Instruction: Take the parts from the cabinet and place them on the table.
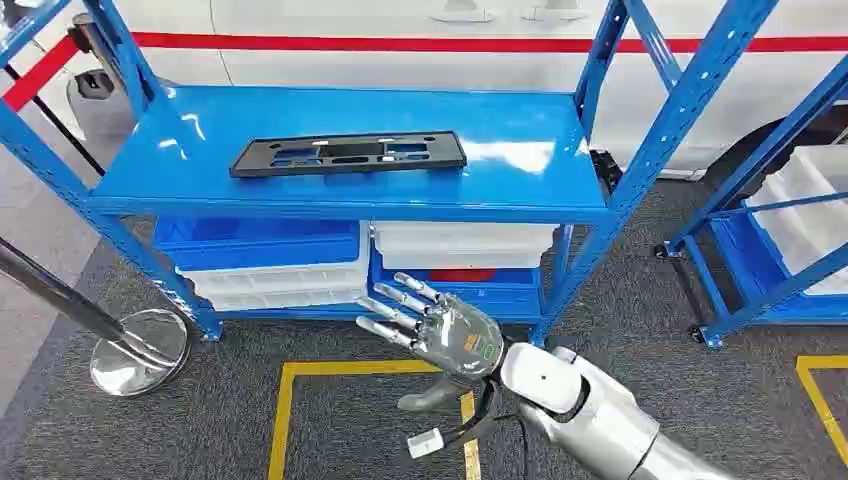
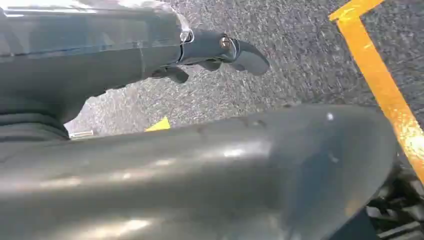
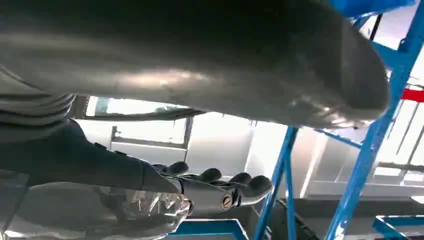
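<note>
A long flat black plastic part (image 1: 349, 153) with several cut-outs lies across the middle of the blue rack's top shelf (image 1: 520, 150). My right hand (image 1: 432, 326) hangs in front of the rack, below that shelf and level with the lower bins, fingers spread apart and holding nothing. In the right wrist view the right hand's fingers (image 3: 220, 189) stretch out side by side with nothing in them, blue rack posts behind. My left hand (image 2: 220, 50) hangs over the grey carpet with its fingers extended and nothing in it.
White bins (image 1: 465, 243) and blue bins (image 1: 255, 242) fill the rack's lower shelf. A chrome stanchion base (image 1: 135, 350) stands at the left. A second blue rack with white bins (image 1: 800, 215) is at the right. Yellow floor tape (image 1: 285, 405) marks the grey carpet.
</note>
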### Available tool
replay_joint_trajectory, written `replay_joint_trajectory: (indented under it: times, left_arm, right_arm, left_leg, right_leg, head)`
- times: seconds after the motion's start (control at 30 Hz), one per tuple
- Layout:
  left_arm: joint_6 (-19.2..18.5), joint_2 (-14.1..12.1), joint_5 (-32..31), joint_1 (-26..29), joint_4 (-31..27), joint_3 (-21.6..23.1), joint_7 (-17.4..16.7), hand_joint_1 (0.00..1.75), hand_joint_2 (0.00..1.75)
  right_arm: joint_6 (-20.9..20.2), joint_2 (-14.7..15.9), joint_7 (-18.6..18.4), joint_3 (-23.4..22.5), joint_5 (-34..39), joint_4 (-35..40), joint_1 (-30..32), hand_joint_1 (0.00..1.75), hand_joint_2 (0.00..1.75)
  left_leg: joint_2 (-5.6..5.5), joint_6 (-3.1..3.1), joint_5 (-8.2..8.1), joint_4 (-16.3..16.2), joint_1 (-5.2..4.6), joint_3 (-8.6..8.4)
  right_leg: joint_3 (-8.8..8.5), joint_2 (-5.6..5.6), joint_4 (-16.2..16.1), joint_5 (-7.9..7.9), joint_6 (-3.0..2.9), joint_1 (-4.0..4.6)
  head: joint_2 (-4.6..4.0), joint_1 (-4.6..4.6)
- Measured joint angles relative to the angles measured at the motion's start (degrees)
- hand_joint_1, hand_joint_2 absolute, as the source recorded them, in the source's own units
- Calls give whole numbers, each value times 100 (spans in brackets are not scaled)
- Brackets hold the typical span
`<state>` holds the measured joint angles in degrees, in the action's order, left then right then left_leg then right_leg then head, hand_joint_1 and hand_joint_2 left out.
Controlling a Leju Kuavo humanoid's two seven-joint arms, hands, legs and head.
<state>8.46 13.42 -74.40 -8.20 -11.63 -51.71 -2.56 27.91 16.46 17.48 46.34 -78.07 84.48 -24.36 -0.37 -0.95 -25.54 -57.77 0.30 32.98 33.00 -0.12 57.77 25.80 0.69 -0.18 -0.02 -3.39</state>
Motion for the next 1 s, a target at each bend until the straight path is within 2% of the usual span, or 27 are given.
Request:
replay_joint_trajectory:
  times: [0.03, 0.07, 0.13, 0.17, 0.2, 0.23, 0.27, 0.3, 0.33, 0.37, 0.4, 0.43, 0.5, 0.53, 0.57, 0.6, 0.67, 0.7, 0.73, 0.77, 0.83, 0.87, 0.9, 1.0]
  left_arm:
    - [-7, 2, 0, -4, 0, 0, 2, 0, 0]
    - [-13, 2, 0, -9, 0, 0, 9, 0, 0]
    - [-20, 4, 0, -35, 0, 0, 11, 0, 0]
    - [-20, 2, 0, -34, 0, 0, 11, 0, 0]
    - [-22, -2, 0, -29, 0, 0, 11, 0, 0]
    - [-22, -4, 0, -19, 0, -2, 9, 0, 0]
    - [-24, -4, 0, -15, 0, -2, 7, 0, 0]
    - [-33, -4, 0, -17, 0, -2, 9, 0, 0]
    - [-37, -4, 0, -19, 0, -2, 22, 0, 0]
    - [-39, -4, 2, -21, 0, -2, 33, 0, 0]
    - [-39, -4, 2, -38, 0, -2, 33, 0, 0]
    - [-41, -4, 13, -45, 0, -2, 33, 0, 0]
    - [-41, -4, 35, -56, 0, -9, 29, 0, 0]
    - [-37, -11, 52, -69, 0, -11, 22, 0, 0]
    - [-35, -11, 57, -69, 0, -13, 20, 0, 0]
    - [-35, -9, 66, -77, 0, -15, 20, 0, 0]
    - [-35, -11, 70, -68, 0, -22, 17, 0, 0]
    - [-33, -11, 70, -55, 0, -30, 15, 0, 0]
    - [-26, -13, 72, -41, 0, -48, 15, 0, 0]
    - [-18, -15, 74, -32, 0, -72, 15, 0, 0]
    - [-9, -17, 87, -30, 0, -105, 15, 0, 0]
    - [-9, -17, 90, -21, 0, -114, 15, 0, 0]
    - [-4, -17, 90, -21, 0, -116, 15, 0, 0]
    - [2, -22, 92, -6, 0, -120, 11, 0, 0]
  right_arm:
    - [2, 0, -9, 9, -13, 31, 13, 0, 0]
    - [11, 0, -17, 13, -13, 46, 12, 0, 0]
    - [20, -5, -44, 31, -15, 57, 46, 0, 0]
    - [17, -20, -46, 44, -17, 63, 96, 0, 0]
    - [17, -24, -50, 59, -22, 63, 143, 0, 0]
    - [18, -22, -57, 68, -22, 63, 169, 0, 0]
    - [20, -22, -57, 70, -22, 63, 172, 0, 0]
    - [20, -22, -59, 70, -20, 65, 169, 0, 0]
    - [20, -22, -59, 68, -22, 74, 169, 0, 0]
    - [20, -24, -59, 68, -20, 74, 168, 0, 0]
    - [20, -31, -59, 68, -20, 74, 163, 0, 0]
    - [20, -31, -59, 68, -20, 74, 168, 0, 0]
    - [20, -20, -59, 68, -17, 74, 163, 0, 0]
    - [22, 17, -55, 68, -17, 81, 162, 0, 0]
    - [26, 56, -30, 68, -13, 96, 154, 0, 0]
    - [26, 92, -22, 70, -11, 107, 142, 0, 0]
    - [26, 140, 7, 76, -11, 107, 144, 0, 0]
    - [26, 157, 22, 81, -2, 105, 146, 0, 0]
    - [28, 164, 44, 87, 13, 105, 146, 0, 0]
    - [28, 166, 59, 90, 29, 105, 146, 0, 0]
    - [28, 166, 79, 90, 61, 105, 133, 0, 0]
    - [28, 168, 94, 92, 77, 105, 120, 0, 0]
    - [28, 170, 107, 96, 88, 103, 92, 0, 0]
    - [28, 170, 120, 107, 92, 98, 65, 0, 0]
  left_leg:
    - [3, -31, 22, 54, 20, -57]
    - [9, -52, 27, 73, 27, -80]
    - [19, -92, 11, 73, 26, -84]
    - [18, -106, 1, 72, 22, -89]
    - [13, -112, -13, 67, 19, -97]
    - [4, -109, -31, 64, 20, -118]
    - [0, -101, -52, 63, 20, -146]
    - [-4, -89, -77, 61, 20, -183]
    - [-5, -67, -111, 61, 19, -232]
    - [-1, -35, -139, 59, 6, -240]
    - [-6, 6, -172, 30, -21, -227]
    - [-2, 26, -176, 49, -14, -230]
    - [4, 90, -208, 79, -7, -268]
    - [5, 129, -260, 43, -13, -276]
    - [11, 153, -329, -118, -11, -239]
    - [8, 166, -529, -527, -1, -34]
    - [9, 199, -898, -1507, 15, 524]
    - [9, 209, -938, -1836, 17, 752]
    - [9, 210, -809, -1849, 19, 837]
    - [9, 203, -538, -1575, 23, 768]
    - [11, 158, 122, -552, 25, 373]
    - [10, 114, 234, -155, 18, 221]
    - [1, 88, 136, -24, -18, 132]
    - [-8, -13, 103, -25, -17, 150]
  right_leg:
    - [-8, 10, 1, 28, 25, -5]
    - [54, 11, 193, 158, 49, -24]
    - [499, 9, 1055, 559, 92, -35]
    - [745, 10, 1503, 690, 108, -47]
    - [911, 9, 1755, 707, 119, -58]
    - [924, 8, 1686, 557, 123, -68]
    - [809, 8, 1383, 318, 116, -72]
    - [624, 7, 958, 55, 103, -73]
    - [368, 4, 396, -241, 70, -68]
    - [243, -2, 122, -245, 34, -46]
    - [192, 6, -11, -175, 1, -19]
    - [201, 12, 19, -167, -13, -11]
    - [185, 20, 14, -131, -79, 0]
    - [118, 16, -46, -144, -117, -83]
    - [68, 6, -67, -118, -155, -70]
    - [33, -11, -67, -93, -192, -69]
    - [-14, -20, -64, -39, -213, -54]
    - [-39, -17, -62, -14, -211, -52]
    - [-78, -11, -61, 18, -202, -52]
    - [-133, 0, -60, 58, -190, -52]
    - [-269, 3, -58, 152, -156, -53]
    - [-312, -3, -59, 202, -126, -51]
    - [-317, 15, -34, 241, -79, -12]
    - [-335, 9, -33, 225, -7, -15]
  head:
    - [0, 0]
    - [0, 2]
    - [0, 2]
    - [0, 2]
    - [0, 2]
    - [0, 2]
    - [0, 2]
    - [0, 2]
    - [0, 2]
    - [0, 2]
    - [0, 2]
    - [0, 0]
    - [0, 2]
    - [0, 0]
    - [0, 0]
    - [0, 0]
    - [0, 0]
    - [0, 0]
    - [0, 0]
    - [0, 0]
    - [0, 0]
    - [0, 0]
    - [0, 0]
    - [0, 0]
